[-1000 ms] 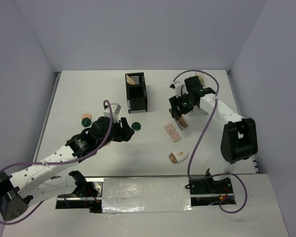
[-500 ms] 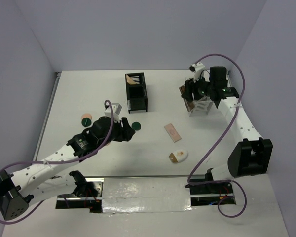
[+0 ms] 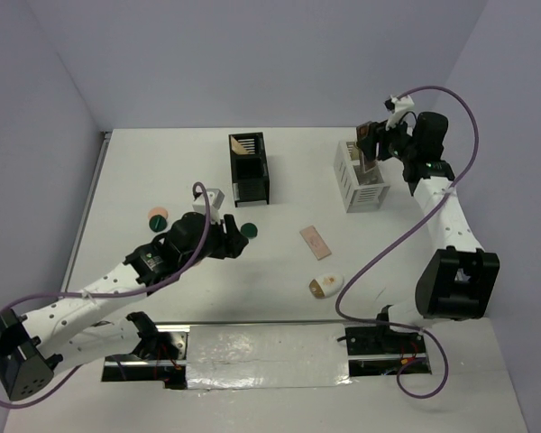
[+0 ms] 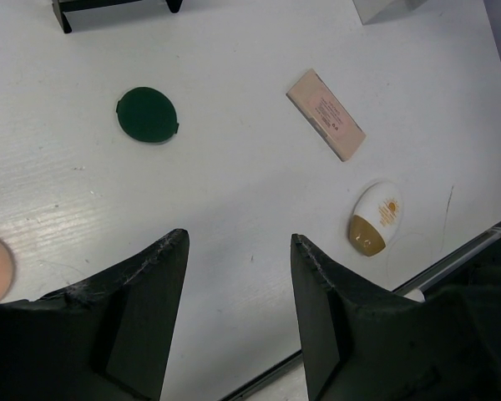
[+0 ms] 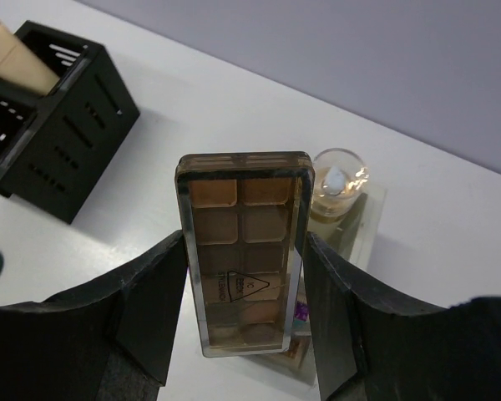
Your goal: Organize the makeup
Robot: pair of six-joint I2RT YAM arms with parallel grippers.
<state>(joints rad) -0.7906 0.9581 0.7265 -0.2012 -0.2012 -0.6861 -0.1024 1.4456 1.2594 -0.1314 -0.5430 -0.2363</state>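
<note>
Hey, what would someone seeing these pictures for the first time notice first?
The right gripper, far right, holds a brown eyeshadow palette over the white grid-sided organizer. The left gripper hangs open above the table near a dark green compact. A pink palette and a white-gold oval compact lie loose in the middle.

Black slotted box [image 3: 250,185], white grid-sided box [image 3: 356,185]
</note>
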